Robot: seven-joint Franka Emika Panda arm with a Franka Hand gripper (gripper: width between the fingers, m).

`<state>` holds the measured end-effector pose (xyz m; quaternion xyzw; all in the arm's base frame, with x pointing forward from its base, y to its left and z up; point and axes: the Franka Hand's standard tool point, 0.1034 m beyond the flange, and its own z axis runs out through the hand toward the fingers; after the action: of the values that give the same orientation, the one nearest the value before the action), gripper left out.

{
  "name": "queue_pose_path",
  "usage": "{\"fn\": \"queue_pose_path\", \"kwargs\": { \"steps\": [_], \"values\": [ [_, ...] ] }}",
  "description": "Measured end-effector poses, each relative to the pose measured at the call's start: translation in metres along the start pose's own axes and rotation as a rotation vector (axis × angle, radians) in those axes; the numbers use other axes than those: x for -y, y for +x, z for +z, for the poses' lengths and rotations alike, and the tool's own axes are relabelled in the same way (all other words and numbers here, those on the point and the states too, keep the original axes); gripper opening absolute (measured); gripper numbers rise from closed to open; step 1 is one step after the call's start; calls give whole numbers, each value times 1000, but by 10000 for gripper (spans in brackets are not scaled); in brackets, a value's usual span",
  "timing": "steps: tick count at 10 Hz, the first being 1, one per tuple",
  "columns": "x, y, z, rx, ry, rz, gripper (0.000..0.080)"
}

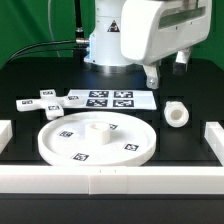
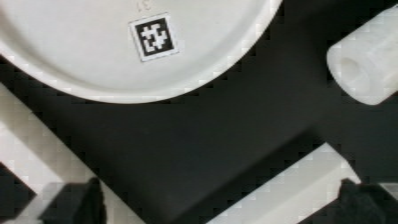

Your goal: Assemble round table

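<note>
The large rimmed round disc point(image 1: 96, 138) lies flat at the table's front middle, with tags on its face. It also shows in the wrist view point(image 2: 125, 45). The short cylinder leg point(image 1: 176, 115) lies to the exterior view's right of the disc, and its end shows in the wrist view point(image 2: 368, 65). The flat cross-shaped piece point(image 1: 47, 103) lies at the exterior view's left. My gripper point(image 1: 152, 76) hangs above the table in front of the leg, touching nothing. In the wrist view the gripper point(image 2: 217, 207) is open and empty, its dark fingers point(image 2: 71, 205) wide apart.
The marker board point(image 1: 113, 99) lies flat behind the disc. Long white border rails run along the front point(image 1: 110, 181), the left point(image 1: 5, 135) and the right point(image 1: 212, 136). A rail crosses the wrist view point(image 2: 267, 190). The arm's base point(image 1: 105, 40) stands at the back.
</note>
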<state>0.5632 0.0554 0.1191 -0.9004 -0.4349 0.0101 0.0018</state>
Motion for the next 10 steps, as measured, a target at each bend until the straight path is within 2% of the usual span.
{"fn": "queue_pose_path", "kwargs": {
  "steps": [7, 8, 10],
  "values": [
    [-2, -3, 3, 2, 1, 1, 650],
    [-12, -16, 12, -14, -17, -89, 650],
    [-31, -50, 31, -16, -24, -127, 650]
  ]
}}
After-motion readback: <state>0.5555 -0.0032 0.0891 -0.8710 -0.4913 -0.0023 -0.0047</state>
